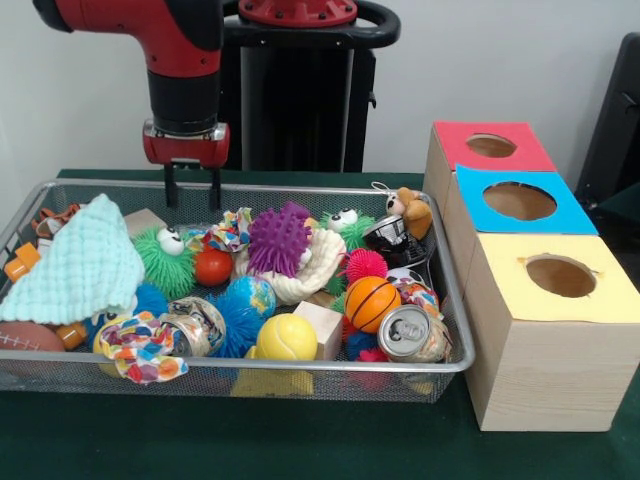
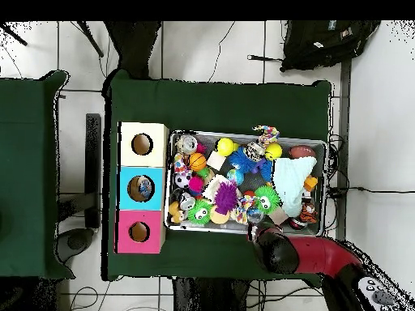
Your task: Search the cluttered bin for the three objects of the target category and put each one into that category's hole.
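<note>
The wire mesh bin (image 1: 240, 368) is full of toys; it also shows in the overhead view (image 2: 324, 146). No clear plastic water bottle shows among the clutter in either view. My gripper (image 1: 192, 186) hangs open and empty just above the bin's far rim, left of the middle, over a green googly-eyed puffer toy (image 1: 165, 258). The blue-panelled hole (image 1: 520, 201) is the middle one of the wooden box at the bin's right. In the overhead view something pale shows inside this hole (image 2: 142, 188). There my arm (image 2: 280, 249) covers the gripper.
The red-panelled hole (image 1: 491, 146) and the yellow-panelled hole (image 1: 560, 275) flank the blue one. In the bin lie a mint cloth (image 1: 70, 265), a purple spiky ball (image 1: 279, 240), a small basketball (image 1: 372, 302), a yellow ball (image 1: 286, 338) and a metal can (image 1: 410, 333).
</note>
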Robot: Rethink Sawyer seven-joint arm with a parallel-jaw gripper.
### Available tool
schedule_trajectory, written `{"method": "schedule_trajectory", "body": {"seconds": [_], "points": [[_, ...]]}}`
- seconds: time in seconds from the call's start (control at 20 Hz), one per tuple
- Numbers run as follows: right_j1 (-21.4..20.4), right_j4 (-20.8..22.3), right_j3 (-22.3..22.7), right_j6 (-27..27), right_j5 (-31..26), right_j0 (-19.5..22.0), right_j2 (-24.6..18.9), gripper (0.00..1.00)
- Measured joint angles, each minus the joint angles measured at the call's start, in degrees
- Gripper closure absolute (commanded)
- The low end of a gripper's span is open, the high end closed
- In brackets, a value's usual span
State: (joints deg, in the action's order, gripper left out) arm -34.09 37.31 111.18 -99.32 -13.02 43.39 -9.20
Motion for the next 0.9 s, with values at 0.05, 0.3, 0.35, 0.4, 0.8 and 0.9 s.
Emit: {"method": "schedule_trajectory", "body": {"seconds": [0.05, 0.3, 0.35, 0.4, 0.8, 0.9], "points": [[-0.61, -0.31, 0.25, 0.0, 0.0, -0.22, 0.01, 0.0], [-1.59, -0.49, 0.54, 0.0, 0.0, -1.12, 0.01, 0.0], [-1.79, -0.59, 0.62, 0.0, 0.0, -1.28, 0.0, 0.0], [-2.0, -0.69, 0.7, 0.0, 0.0, -1.44, 0.0, 0.0], [-4.22, -2.15, 0.98, 0.0, -0.08, -1.69, 0.0, 0.0], [-5.08, -2.73, 0.99, 0.0, -0.68, -1.66, 0.0, 0.0]]}}
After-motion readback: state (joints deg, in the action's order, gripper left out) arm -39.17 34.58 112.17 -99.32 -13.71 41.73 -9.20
